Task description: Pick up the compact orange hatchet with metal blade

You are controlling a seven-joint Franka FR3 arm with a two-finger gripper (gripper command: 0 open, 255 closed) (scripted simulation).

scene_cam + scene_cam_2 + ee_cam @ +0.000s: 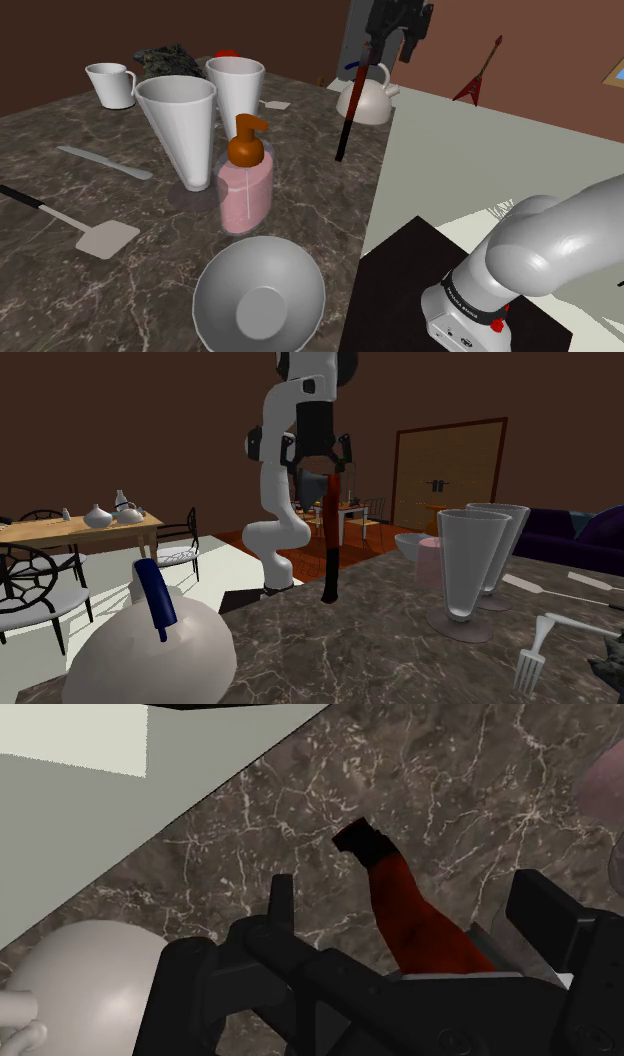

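Note:
The hatchet (352, 112) stands upright on the dark marble counter (60, 280), its reddish-orange handle darkening to black at the lower end. My black gripper (385, 35) is open around its upper end, near the counter's edge. In the second exterior view the hatchet (329, 547) stands below the gripper (320, 470), its tip on the counter (400, 642). In the wrist view the handle (405, 909) runs away from the gripper (412, 919) between the two fingers (283, 904). The blade shows just below the hand.
A white kettle (363, 98) stands just beside the hatchet. Two tall white glasses (185, 125), a pink soap dispenser (245, 185), a grey bowl (260, 295), a spatula (105, 238), a knife (105, 162) and a mug (112, 85) crowd the counter. A fork (535, 652) lies near the glasses.

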